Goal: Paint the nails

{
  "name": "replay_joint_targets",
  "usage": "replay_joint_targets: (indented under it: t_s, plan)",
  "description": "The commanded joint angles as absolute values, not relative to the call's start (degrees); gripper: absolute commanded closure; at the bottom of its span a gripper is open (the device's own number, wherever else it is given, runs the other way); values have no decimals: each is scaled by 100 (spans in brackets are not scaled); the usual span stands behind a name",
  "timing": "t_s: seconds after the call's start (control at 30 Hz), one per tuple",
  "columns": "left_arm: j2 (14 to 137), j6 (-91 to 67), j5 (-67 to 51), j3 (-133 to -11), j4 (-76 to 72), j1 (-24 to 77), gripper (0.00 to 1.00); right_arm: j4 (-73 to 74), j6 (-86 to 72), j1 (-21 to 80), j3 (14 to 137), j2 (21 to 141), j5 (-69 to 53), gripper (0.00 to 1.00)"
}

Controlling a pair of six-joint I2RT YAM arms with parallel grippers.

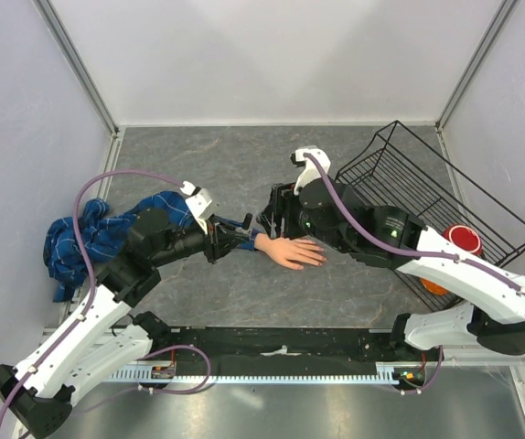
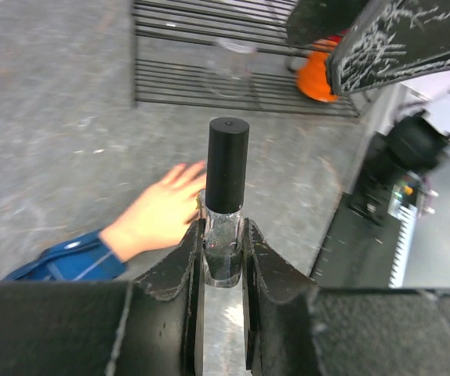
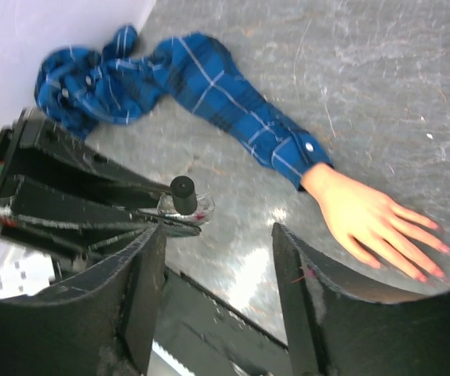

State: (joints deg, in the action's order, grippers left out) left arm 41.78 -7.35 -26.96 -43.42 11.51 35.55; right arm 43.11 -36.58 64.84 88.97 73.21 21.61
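Observation:
The pale peach mannequin hand (image 1: 292,251) lies flat on the grey table at the end of a blue plaid sleeve (image 1: 93,236). Its nails (image 3: 438,273) show pinkish at the fingertips in the right wrist view. My left gripper (image 1: 240,235) is shut on a small glass bottle (image 2: 226,235) with a tall black cap and holds it upright well above the table. My right gripper (image 1: 276,215) is open and empty, hovering above the bottle (image 3: 184,197) and the hand (image 3: 374,219).
A black wire basket (image 1: 427,183) lies tilted at the right. A red cup (image 1: 465,240) and an orange object (image 1: 434,286) are in it. The bunched sleeve cloth lies at the left wall. The arms' base rail runs along the near edge.

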Motion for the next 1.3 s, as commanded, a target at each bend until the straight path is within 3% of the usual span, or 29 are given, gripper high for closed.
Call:
replay_joint_targets:
  t_s: [0.0,0.27,0.6,0.83,0.93,1.07,1.27]
  plan:
    - [3894,-545,-1960,-4272,1090,3568,98,3586,-4043,6705,8868,7680,2812,41]
    - [3674,-492,-1828,-4148,1177,3568,98,3235,-3841,7031,9061,8226,3243,45]
    - [3683,-501,-1916,-4148,1222,3560,98,3138,-3691,7137,9158,8578,3524,58]
    - [3621,-545,-2153,-4104,1152,3560,98,2910,-3639,7137,9035,8613,3481,60]
    - [3569,-554,-2241,-4070,1099,3560,98,2830,-3630,7137,8930,8570,3358,70]
    - [3481,-598,-2495,-4034,976,3560,98,2699,-3481,7128,8667,8298,3138,100]
    - [3428,-852,-3873,-4069,660,3560,98,2014,-2412,7015,7527,7402,2200,100]
